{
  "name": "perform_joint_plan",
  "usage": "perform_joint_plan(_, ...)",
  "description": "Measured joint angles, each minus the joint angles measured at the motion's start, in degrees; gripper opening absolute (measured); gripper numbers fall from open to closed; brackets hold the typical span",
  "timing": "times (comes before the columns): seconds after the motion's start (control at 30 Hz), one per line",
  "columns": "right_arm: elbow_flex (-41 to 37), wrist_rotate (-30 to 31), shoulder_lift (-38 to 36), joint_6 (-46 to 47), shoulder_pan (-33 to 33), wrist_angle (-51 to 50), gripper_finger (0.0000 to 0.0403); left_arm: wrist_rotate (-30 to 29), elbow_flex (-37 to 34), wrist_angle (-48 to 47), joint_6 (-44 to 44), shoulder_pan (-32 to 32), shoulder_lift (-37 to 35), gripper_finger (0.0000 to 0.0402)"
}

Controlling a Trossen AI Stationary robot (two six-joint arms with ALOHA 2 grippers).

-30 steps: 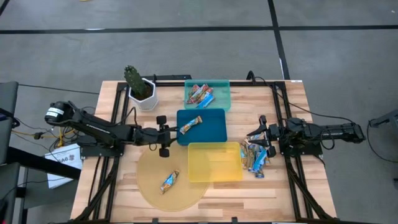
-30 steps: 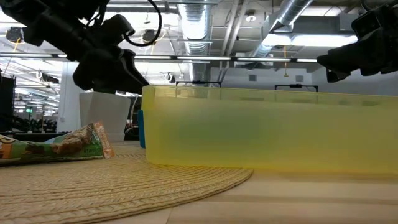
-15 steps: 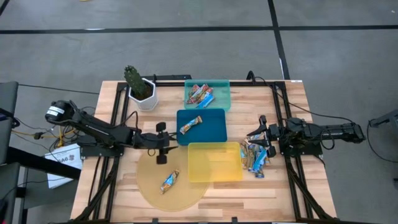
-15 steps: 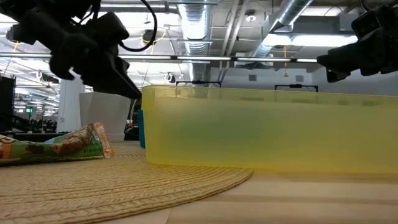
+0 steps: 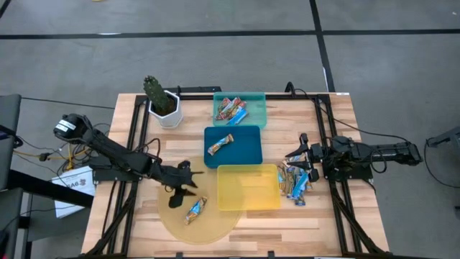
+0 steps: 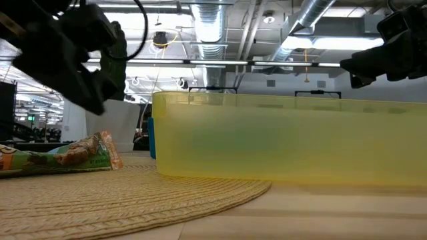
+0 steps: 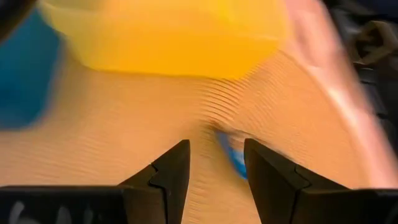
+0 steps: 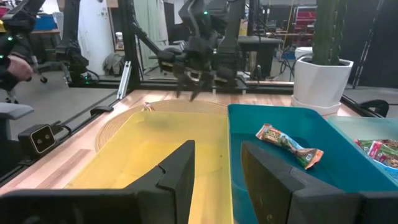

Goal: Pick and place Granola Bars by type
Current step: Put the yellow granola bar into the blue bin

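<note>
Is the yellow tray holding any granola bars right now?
No, in the high view the yellow tray has nothing inside it, while one granola bar lies in the blue tray beside it.

text: none legible | granola bar wrappers: print too small to read | sheet of paper beside the table's left edge: dark marks, not decipherable | trays, mat, planter: no lettering seen
</note>
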Motion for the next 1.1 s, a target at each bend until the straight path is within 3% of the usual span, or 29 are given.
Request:
perform_joint_plan(0.3, -0.01, 0.0, 0.0, 0.0, -0.01, 0.01, 0.0124, 5.69, 0.0, 0.06, -11.06, -6.38, 0.96, 0.0144)
perform_joint_plan(0.73, -0.02, -0.01, 0.0, 0.0, -0.02, 0.01, 0.0124, 5.43, 0.34, -0.92, -27.69, -9.97, 0.96, 0.0144)
perform_joint_plan(0.9, 0.0, 0.01, -0.02, 0.0, -0.02, -0.01, 0.0124, 2.87, 6.91, -13.99, -28.65, -10.69, 3.12, 0.0144)
perform_joint_plan(1.1, 0.0, 0.0, -0.02, 0.0, -0.01, 0.01, 0.0124, -0.03, 17.32, -23.31, -26.01, -10.91, 9.61, 0.0144)
